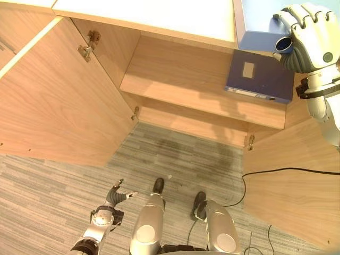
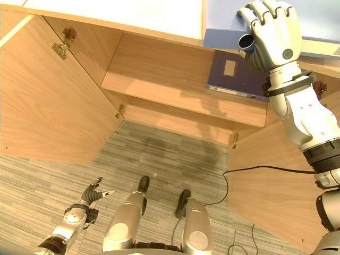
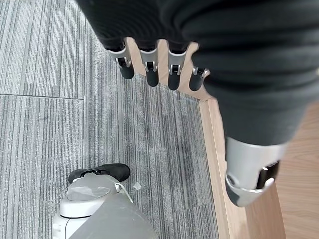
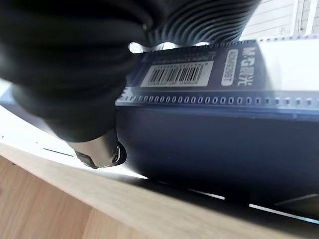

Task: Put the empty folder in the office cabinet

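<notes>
The cabinet stands open at 12 o'clock, its left door swung out toward 9 and its right door toward 3, with a white top above a wooden shelf. On the top's right end, at about 1 o'clock, lies a blue folder, partly overhanging the front edge. The right hand sits on this folder's near edge: the fingers are bent down over its upper face and the thumb comes in from below. In the right wrist view the thumb lies against the folder's dark side, just under the barcode label; the fingers are hidden by the hand's cover there, so the grip reads as closed around the folder's edge, though how tightly cannot be told. Straight below, at the shelf's right end, a second folder, darker blue with a pale label, lies flat, its front edge set back from the shelf lip. The left hand hangs low at 7 o'clock over the grey carpet, well apart from the cabinet, empty, with its fingers straight and relaxed; its wrist view looks down past them at the carpet and the bottom edge of a door.
</notes>
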